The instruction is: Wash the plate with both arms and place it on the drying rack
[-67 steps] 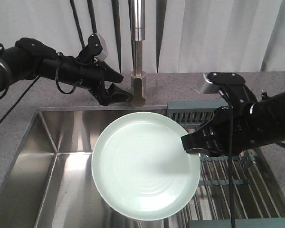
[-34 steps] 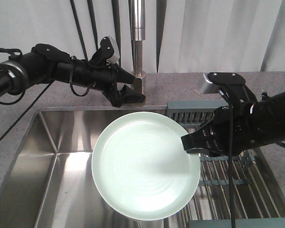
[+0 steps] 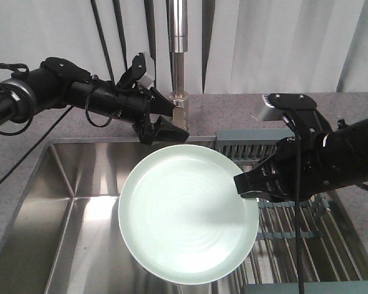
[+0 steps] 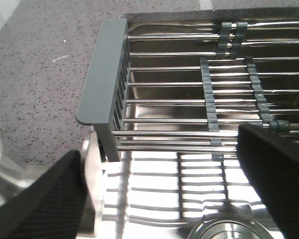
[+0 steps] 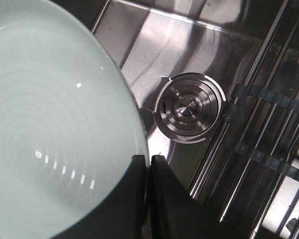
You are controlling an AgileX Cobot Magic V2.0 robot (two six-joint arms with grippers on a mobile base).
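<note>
The right claw (image 3: 244, 184) pinches the right edge of the plate (image 3: 184, 214), held over the sink (image 3: 61, 196). The drying rack (image 3: 282, 223) lies just beside it, under that arm. The left claw (image 3: 175, 122) is wide open, holding nothing, by the tap (image 3: 178, 73) at the sink's back edge.

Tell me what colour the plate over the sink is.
Pale mint green, plain and glossy; the plate shows best in the exterior front-facing view.

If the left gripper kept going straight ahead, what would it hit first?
Probably the grey-green end section of the drying rack, framed ahead by the left gripper. The faucet base sits close beside that line, so I'm unsure.
</note>
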